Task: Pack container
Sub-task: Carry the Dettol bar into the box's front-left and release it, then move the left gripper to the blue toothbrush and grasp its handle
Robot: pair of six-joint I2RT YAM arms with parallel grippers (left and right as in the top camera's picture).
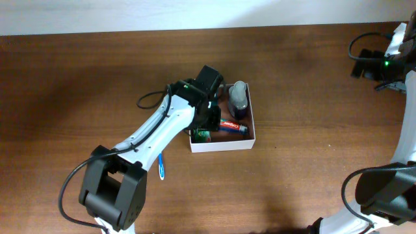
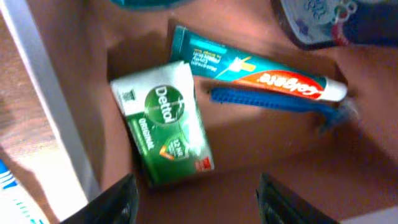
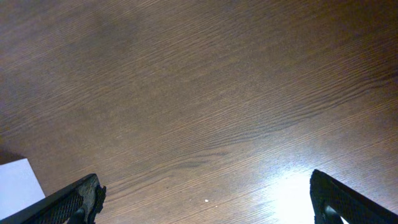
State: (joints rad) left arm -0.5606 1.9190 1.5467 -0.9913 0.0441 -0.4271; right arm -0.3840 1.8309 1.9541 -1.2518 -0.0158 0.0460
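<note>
The container (image 1: 221, 145) sits mid-table: a square, shallow white-walled box with a reddish-brown floor, already part filled. The left gripper (image 2: 196, 190) hangs directly over the container's side nearest the left arm's base. Its fingers (image 2: 118, 200) are part open, with nothing between them. Below it a green Dettol soap bar (image 2: 163, 124) lies close to that side's wall. A Colgate toothpaste tube (image 2: 261, 73) and a blue razor (image 2: 273, 102) lie side by side farther into the container. A grey-capped bottle (image 1: 238, 99) sits in the container's far right corner. A blue toothbrush (image 1: 161, 166) lies on the table (image 1: 78, 97) outside the container, off its near left corner and just beside the left arm's forearm. Its long axis runs roughly parallel to the container's left wall. It looks like the next thing to fetch, and the left arm is far nearer to it. The right gripper (image 3: 205, 196) is well apart from the container, over bare wood, its fingers spread wide and also empty.
</note>
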